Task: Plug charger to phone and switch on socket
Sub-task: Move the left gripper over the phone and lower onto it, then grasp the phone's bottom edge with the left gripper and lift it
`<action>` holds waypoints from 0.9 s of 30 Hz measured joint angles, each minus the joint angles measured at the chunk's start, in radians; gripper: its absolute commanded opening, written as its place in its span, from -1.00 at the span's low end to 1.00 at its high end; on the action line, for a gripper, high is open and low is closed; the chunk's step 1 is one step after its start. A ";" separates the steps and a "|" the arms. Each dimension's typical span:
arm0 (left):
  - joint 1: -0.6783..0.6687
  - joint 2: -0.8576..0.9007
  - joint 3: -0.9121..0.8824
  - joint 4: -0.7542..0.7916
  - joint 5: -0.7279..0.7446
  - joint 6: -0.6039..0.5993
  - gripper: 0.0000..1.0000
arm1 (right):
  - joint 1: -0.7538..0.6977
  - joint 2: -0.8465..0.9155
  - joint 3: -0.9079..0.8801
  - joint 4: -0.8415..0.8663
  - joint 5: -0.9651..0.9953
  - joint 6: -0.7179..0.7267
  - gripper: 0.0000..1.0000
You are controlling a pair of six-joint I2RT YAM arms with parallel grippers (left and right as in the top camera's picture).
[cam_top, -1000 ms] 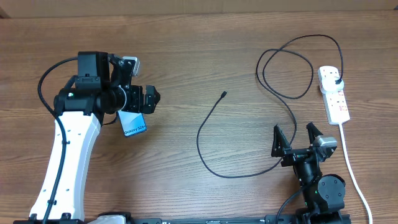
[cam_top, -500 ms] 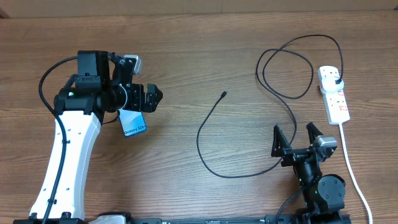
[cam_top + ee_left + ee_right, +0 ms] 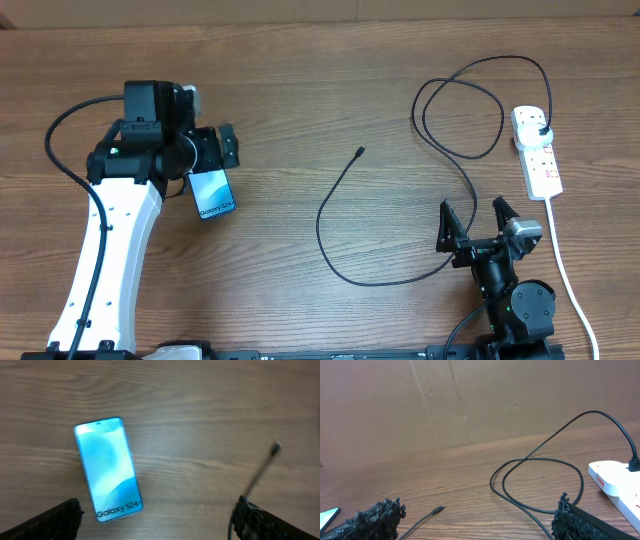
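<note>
Right gripper (image 3: 470, 206) sits by the worktop's (image 3: 300, 60) near edge, jaws wide apart and empty. Left gripper (image 3: 157, 515) hangs over the phone (image 3: 211, 194) on the left side, jaws spread too. Charger (image 3: 322, 210) loops mid-worktop with its tip lying loose, and its plug sits in the socket (image 3: 540, 165) by the far right corner.

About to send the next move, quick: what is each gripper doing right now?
Left gripper: open, holding nothing; the phone is not gripped.
Right gripper: open, holding nothing.

left pincer (image 3: 157, 519) splayed, right pincer (image 3: 471, 211) splayed
</note>
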 measured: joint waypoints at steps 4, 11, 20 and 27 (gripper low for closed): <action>0.000 0.025 0.005 0.040 -0.063 -0.076 1.00 | 0.000 0.000 0.000 0.000 0.000 0.000 1.00; 0.000 0.174 0.123 -0.045 -0.120 -0.131 1.00 | 0.000 0.000 0.000 -0.001 0.000 0.000 1.00; 0.000 0.400 0.438 -0.337 -0.219 -0.201 0.99 | 0.000 0.000 0.000 0.000 0.000 0.000 1.00; -0.001 0.575 0.433 -0.345 -0.230 -0.289 0.99 | 0.000 0.000 0.000 0.000 0.000 0.000 1.00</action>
